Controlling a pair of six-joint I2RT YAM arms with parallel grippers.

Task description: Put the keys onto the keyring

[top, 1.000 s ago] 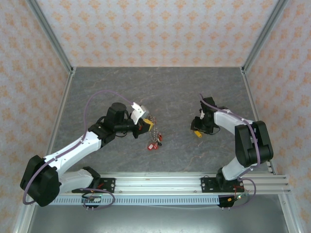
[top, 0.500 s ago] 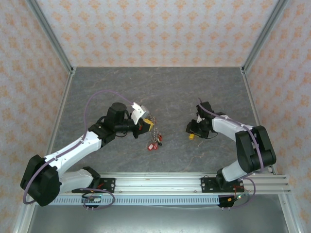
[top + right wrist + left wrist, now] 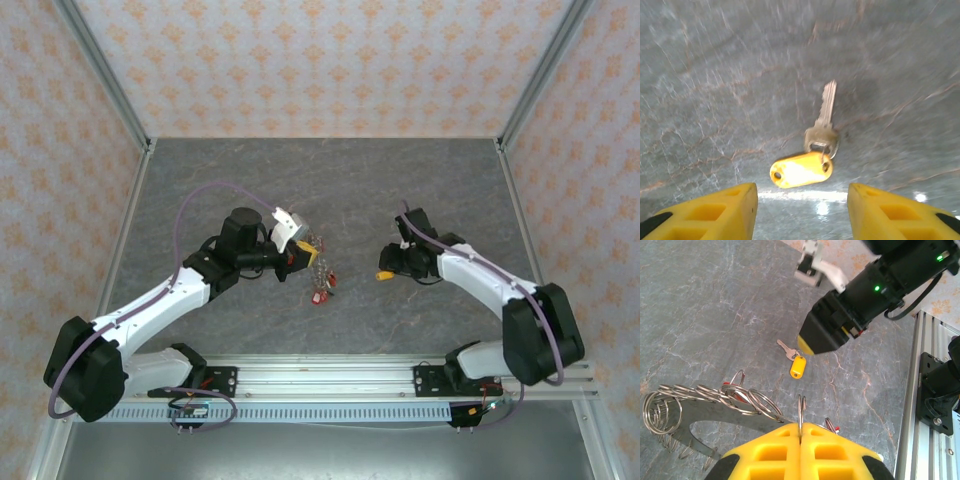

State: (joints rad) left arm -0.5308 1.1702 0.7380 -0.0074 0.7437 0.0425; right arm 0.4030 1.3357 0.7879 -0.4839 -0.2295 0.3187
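Where the left hand point(image 3: 800, 430) sits at the bottom edge, clamped shut on what seems a thin loop of the keyring point(image 3: 710, 415) at lower left, a yellow-tagged key point(image 3: 796, 363) lies mid-frame on the surface point(image 3: 700, 300). Beyond, the right hand point(image 3: 799, 195) hovers over it, fingers apart.

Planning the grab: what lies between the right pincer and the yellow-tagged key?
Bare tabletop, in the right wrist view; the pincer stands open before the key.
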